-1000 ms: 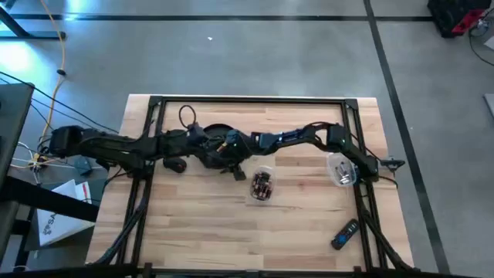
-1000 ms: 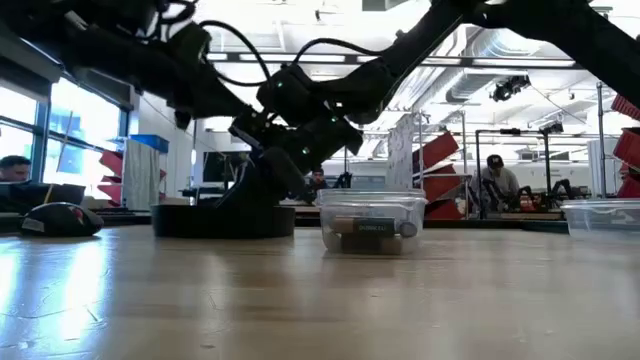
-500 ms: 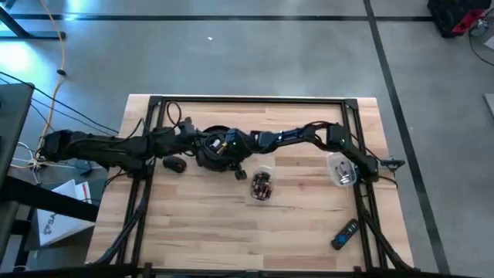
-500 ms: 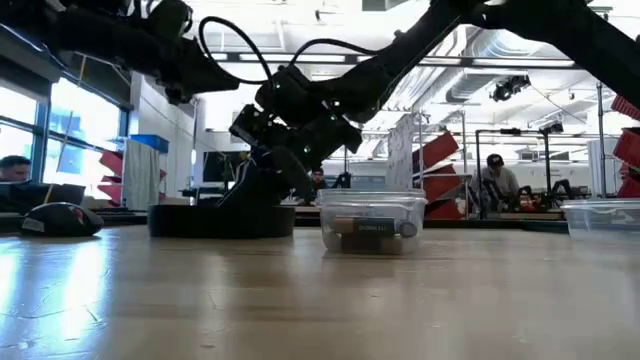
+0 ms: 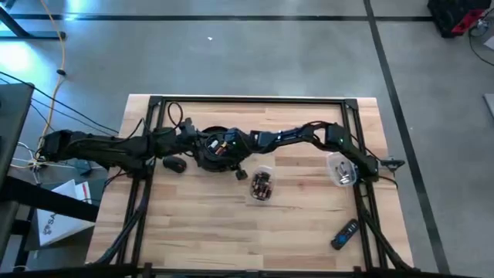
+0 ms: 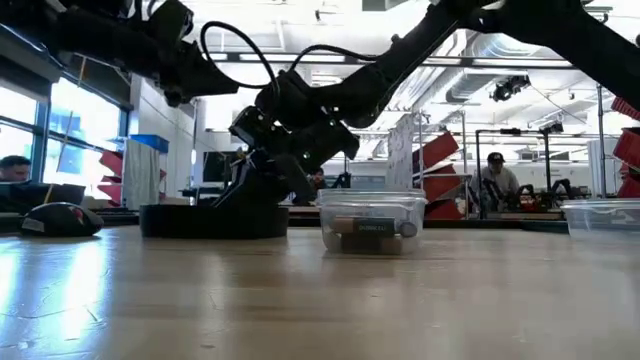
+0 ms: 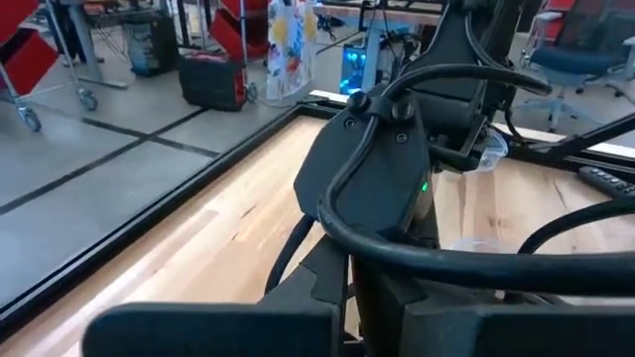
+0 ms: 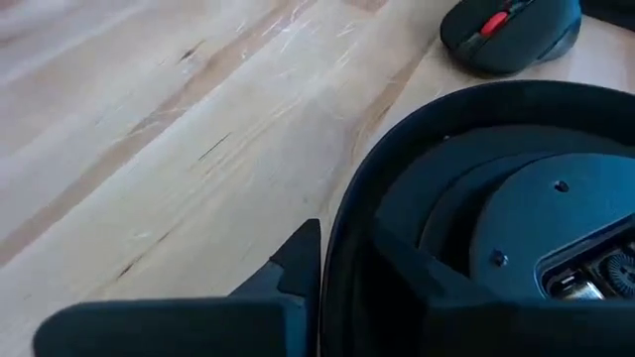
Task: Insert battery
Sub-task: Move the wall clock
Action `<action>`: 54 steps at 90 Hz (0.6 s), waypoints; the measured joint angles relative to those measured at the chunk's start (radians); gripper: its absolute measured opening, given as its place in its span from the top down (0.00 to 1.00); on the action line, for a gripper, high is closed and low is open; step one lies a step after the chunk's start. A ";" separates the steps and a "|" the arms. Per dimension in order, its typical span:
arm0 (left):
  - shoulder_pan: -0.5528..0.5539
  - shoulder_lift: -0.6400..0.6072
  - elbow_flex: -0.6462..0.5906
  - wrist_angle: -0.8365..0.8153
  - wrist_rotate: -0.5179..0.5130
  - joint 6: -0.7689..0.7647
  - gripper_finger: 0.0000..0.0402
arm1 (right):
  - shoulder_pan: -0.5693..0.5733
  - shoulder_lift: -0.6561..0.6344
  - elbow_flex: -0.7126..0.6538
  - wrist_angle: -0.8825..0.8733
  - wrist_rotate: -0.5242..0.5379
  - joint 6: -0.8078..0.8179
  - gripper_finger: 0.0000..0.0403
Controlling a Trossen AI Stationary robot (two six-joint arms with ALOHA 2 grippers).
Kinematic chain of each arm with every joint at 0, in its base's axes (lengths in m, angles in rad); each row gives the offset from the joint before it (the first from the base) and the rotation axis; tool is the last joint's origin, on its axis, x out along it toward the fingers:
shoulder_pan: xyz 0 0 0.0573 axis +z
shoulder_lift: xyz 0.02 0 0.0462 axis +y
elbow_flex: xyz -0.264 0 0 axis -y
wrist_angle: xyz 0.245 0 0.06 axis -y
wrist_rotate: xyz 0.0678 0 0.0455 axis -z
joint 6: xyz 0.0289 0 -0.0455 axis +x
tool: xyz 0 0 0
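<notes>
Planks of pale wood form the desk point(image 5: 201, 224), framed by black rails on a grey concrete floor point(image 5: 255, 54). Both arms meet over a round black device point(image 8: 516, 228): the right tool point(image 5: 218, 152) grips its rim; I cannot tell whether the left tool point(image 5: 193, 139) is clenched. Batteries sit in a clear plastic tub point(image 6: 371, 222) just beside it. Behind, a workshop shows windows and a person point(image 6: 495, 180).
</notes>
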 joint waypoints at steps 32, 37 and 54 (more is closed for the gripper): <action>0.000 -0.001 0.000 0.024 -0.050 0.018 1.00 | -0.022 0.002 0.000 -0.009 -0.038 0.059 0.99; 0.000 -0.012 0.001 0.023 -0.051 0.039 1.00 | -0.022 0.002 0.000 -0.010 -0.035 0.078 0.99; 0.000 -0.075 0.001 -0.058 -0.027 0.086 1.00 | -0.022 -0.011 -0.004 -0.011 -0.065 0.146 1.00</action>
